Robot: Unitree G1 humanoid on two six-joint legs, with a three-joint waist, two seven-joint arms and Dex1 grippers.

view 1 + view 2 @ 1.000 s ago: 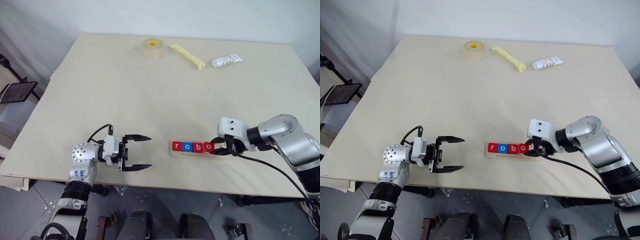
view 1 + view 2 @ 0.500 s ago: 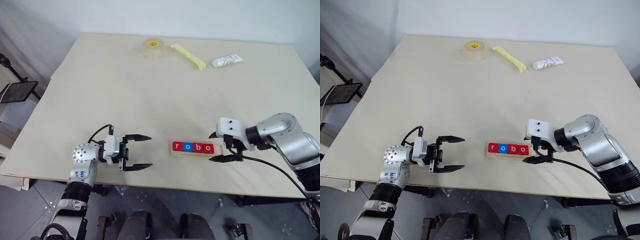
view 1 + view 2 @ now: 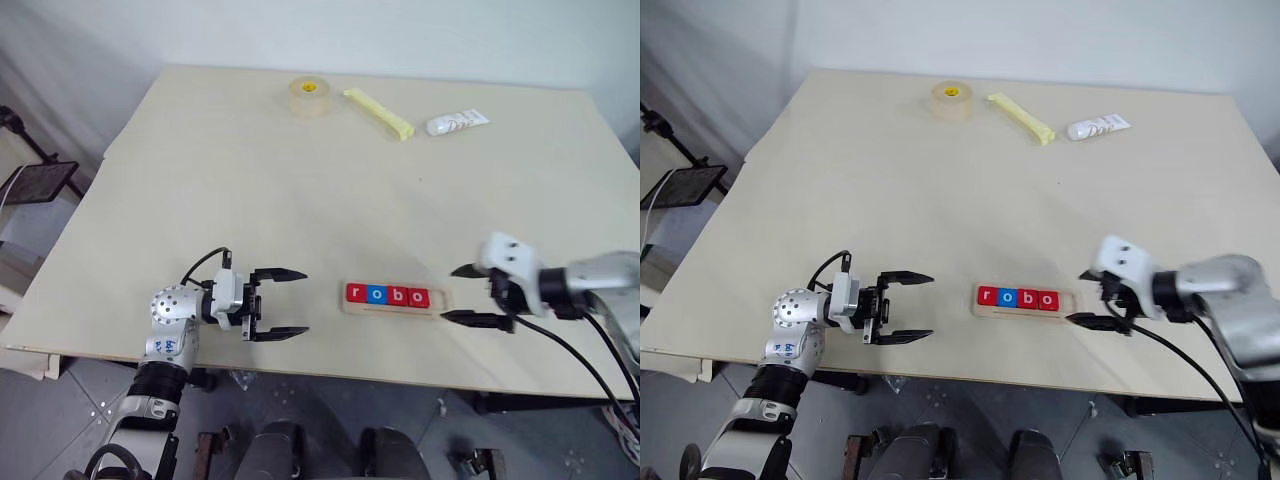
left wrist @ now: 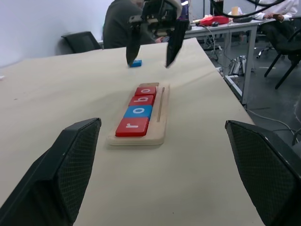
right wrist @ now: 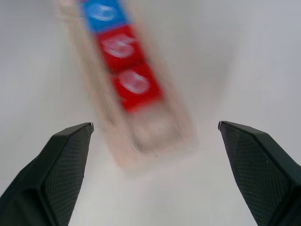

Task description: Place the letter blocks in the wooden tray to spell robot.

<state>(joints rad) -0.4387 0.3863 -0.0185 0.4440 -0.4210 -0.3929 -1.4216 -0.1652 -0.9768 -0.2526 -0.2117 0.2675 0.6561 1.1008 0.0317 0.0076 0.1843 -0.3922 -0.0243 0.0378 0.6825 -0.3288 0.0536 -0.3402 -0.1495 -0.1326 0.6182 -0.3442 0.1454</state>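
I see four blocks [image 3: 388, 295] reading r-o-b-o in the tray [image 3: 395, 306] near the table's front edge, with the last slot bare, and a blue tile [image 4: 136, 63] lies on the table beyond the tray's end. Both the right claw [image 3: 471, 295], just past that end, and the left claw [image 3: 287, 303] gape wide and carry nothing. That tile looks light, stiff and thin, so I would pinch it by two opposite edges, wary of it sliding on the smooth top.

Bare table [image 3: 300, 190] lies between the wooden tray [image 3: 395, 306] and far tape roll [image 3: 307, 95]
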